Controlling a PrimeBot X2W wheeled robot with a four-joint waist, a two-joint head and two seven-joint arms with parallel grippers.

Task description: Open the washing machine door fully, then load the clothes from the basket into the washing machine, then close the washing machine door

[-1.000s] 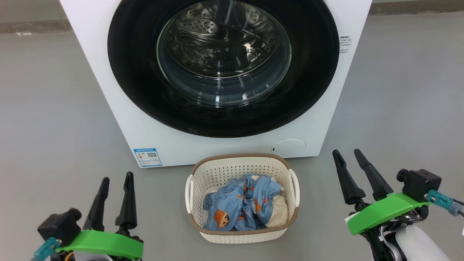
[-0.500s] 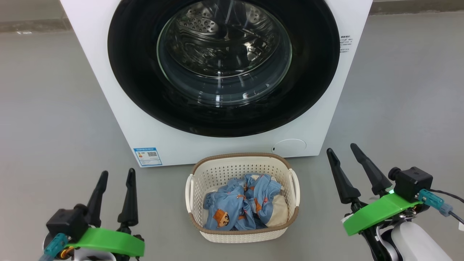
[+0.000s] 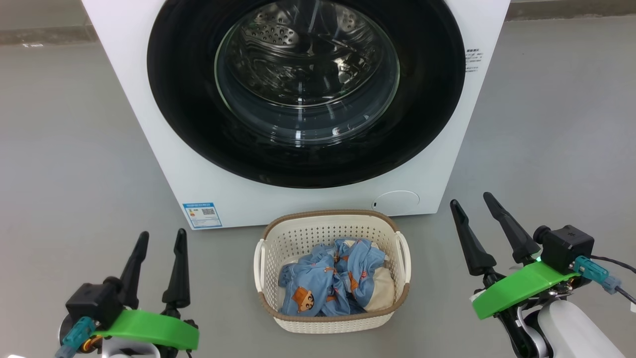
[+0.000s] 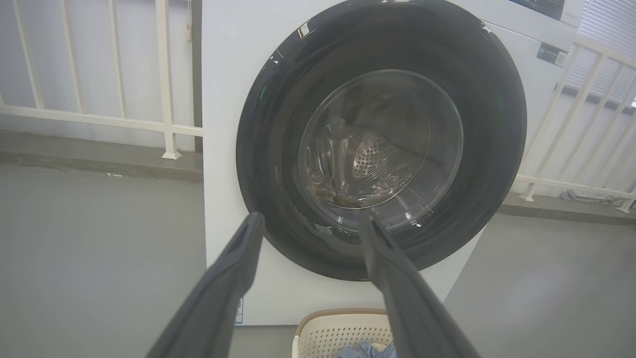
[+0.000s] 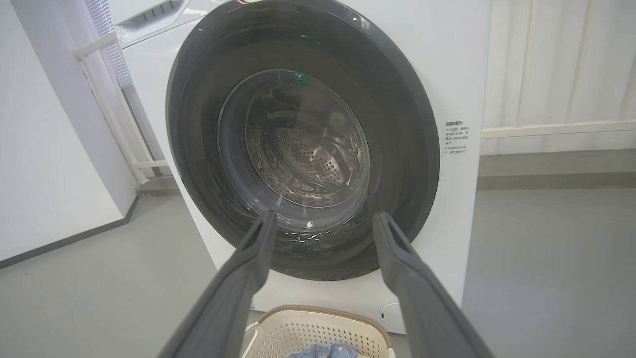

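at our lower left the left gripper (image 3: 163, 233) hangs above the floor (image 3: 74, 149), its two dark fingers spread apart with nothing between them. the basket (image 3: 330, 215) sits to its right, well apart from the fingertips. the washing machine door (image 3: 307, 74) stands farther ahead and to the right, shut flat against the front of the washing machine (image 3: 208, 194), with its glossy black rim around the clear glass bowl. past the basket, at our lower right, the right gripper (image 3: 470, 199) is likewise spread wide and empty. the door is ahead and to its left, and the fingers are not touching it.

the basket stands on the floor just in front of the machine, below the door. in it lie the clothes (image 3: 330, 278) — a crumpled bundle of light blue fabric with orange-brown cartoon figures, and a cream-white piece (image 3: 383, 291) tucked at its right. through the door glass we see the perforated steel drum (image 3: 298, 44).

low on the white front a blue label sticker (image 3: 202, 215) sits at the left and a round cap (image 3: 396, 203) at the right. the floor is smooth and grey. in the left wrist view a white railing (image 4: 164, 74) runs behind the machine — in the right wrist view a plain white wall (image 5: 39, 149) stands off to one side.
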